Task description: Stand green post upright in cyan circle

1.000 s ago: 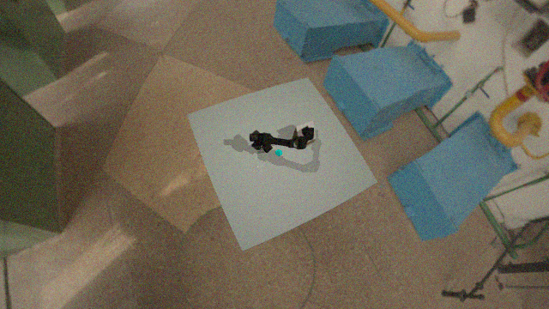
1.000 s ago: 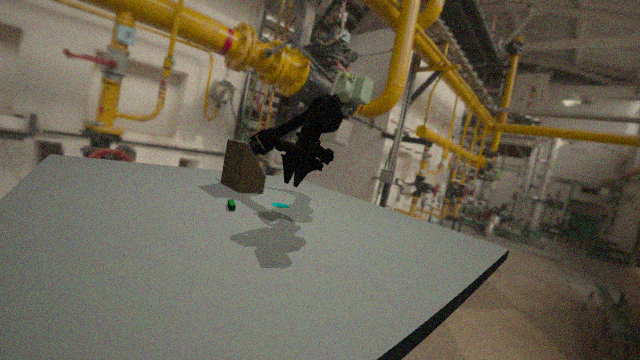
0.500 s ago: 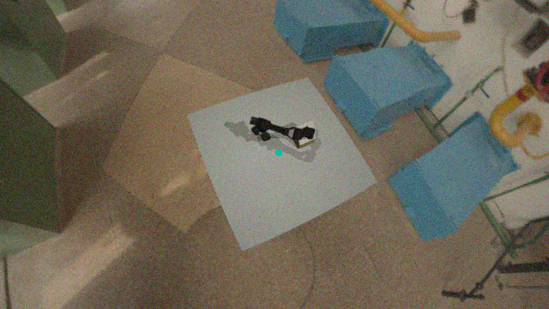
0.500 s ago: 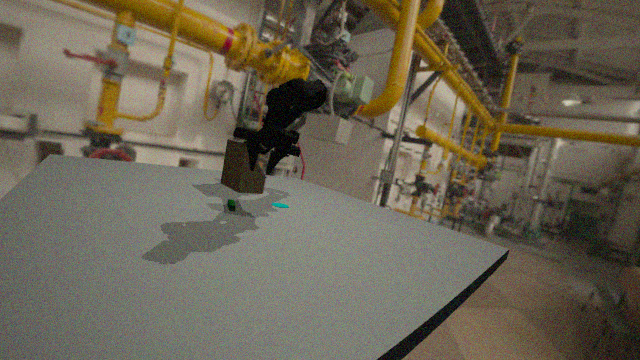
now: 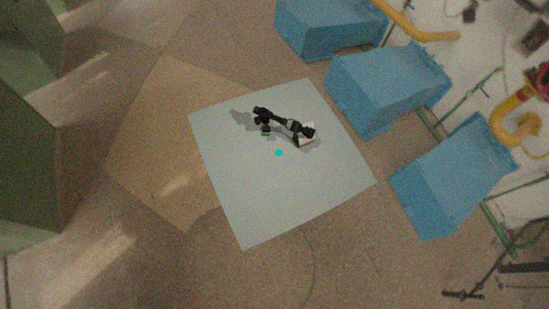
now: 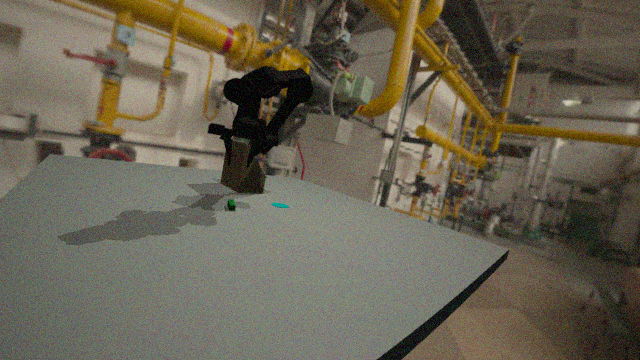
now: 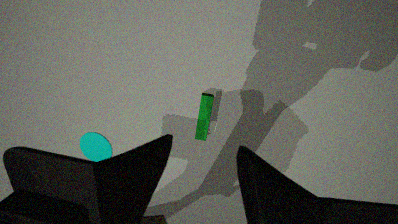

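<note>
The cyan circle (image 5: 279,153) (image 6: 280,205) (image 7: 96,146), a flat disc on the pale bench (image 5: 292,193) (image 6: 280,280) (image 7: 65,65), has nothing standing in it. The black arm (image 5: 279,118) (image 6: 270,82) arches high, its tool (image 7: 205,146) above the bench, fingers about half open, holding nothing. The green post (image 5: 265,134) (image 6: 231,205) (image 7: 204,117), a short bright bar with a dark end, lies on its side near the circle, apart from it.

Blk arm (image 5: 279,118) (image 6: 270,82) over pale desk (image 5: 292,193) (image 6: 250,280) (image 7: 50,60), grn post (image 5: 265,134) (image 6: 231,205) (image 7: 204,117) nr its far end.
Cyan circle (image 5: 279,153) (image 6: 280,205) (image 7: 96,146) apart from post, to its lower R in view; 3 big blue blocks (image 5: 450,176) off desk, upper R side.
</note>
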### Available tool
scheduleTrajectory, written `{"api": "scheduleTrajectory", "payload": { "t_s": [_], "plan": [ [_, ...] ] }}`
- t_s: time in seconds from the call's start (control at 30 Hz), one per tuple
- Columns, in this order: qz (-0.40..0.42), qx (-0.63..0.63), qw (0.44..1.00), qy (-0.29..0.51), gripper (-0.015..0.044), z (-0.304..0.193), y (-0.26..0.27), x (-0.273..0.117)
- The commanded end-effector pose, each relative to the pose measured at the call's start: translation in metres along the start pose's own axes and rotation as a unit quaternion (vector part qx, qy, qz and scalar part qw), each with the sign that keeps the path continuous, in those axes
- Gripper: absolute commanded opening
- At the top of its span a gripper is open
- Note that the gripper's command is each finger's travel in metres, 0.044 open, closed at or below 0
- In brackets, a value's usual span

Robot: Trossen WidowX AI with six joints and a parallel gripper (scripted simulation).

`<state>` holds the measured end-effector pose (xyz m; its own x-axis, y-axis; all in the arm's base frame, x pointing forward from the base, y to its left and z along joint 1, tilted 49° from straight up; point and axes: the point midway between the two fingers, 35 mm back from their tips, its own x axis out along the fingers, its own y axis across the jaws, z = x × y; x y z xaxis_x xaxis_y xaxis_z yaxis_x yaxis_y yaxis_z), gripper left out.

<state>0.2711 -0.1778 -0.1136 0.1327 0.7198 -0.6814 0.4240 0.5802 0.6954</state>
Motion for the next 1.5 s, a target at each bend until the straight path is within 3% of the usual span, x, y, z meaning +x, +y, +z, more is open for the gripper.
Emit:
{"api": "scheduleTrajectory", "payload": {
  "t_s": [0.0, 0.13, 0.23, 0.4, 0.67, 1.47],
  "plan": [
    [0.002, 0.004, 1.0, 0.002, 0.0233, 0.003, 0.0, 0.025],
    [0.004, 0.004, 1.0, 0.002, 0.0233, 0.002, 0.002, 0.096],
    [0.006, 0.003, 1.0, 0.003, 0.0233, -0.002, 0.003, 0.119],
    [0.006, 0.003, 1.0, 0.003, 0.0233, -0.002, 0.003, 0.119],
    [0.006, 0.003, 1.0, 0.003, 0.0023, -0.002, 0.003, 0.119],
    [0.002, 0.004, 1.0, 0.001, 0.0023, 0.005, 0.001, 0.06]
  ]
}}
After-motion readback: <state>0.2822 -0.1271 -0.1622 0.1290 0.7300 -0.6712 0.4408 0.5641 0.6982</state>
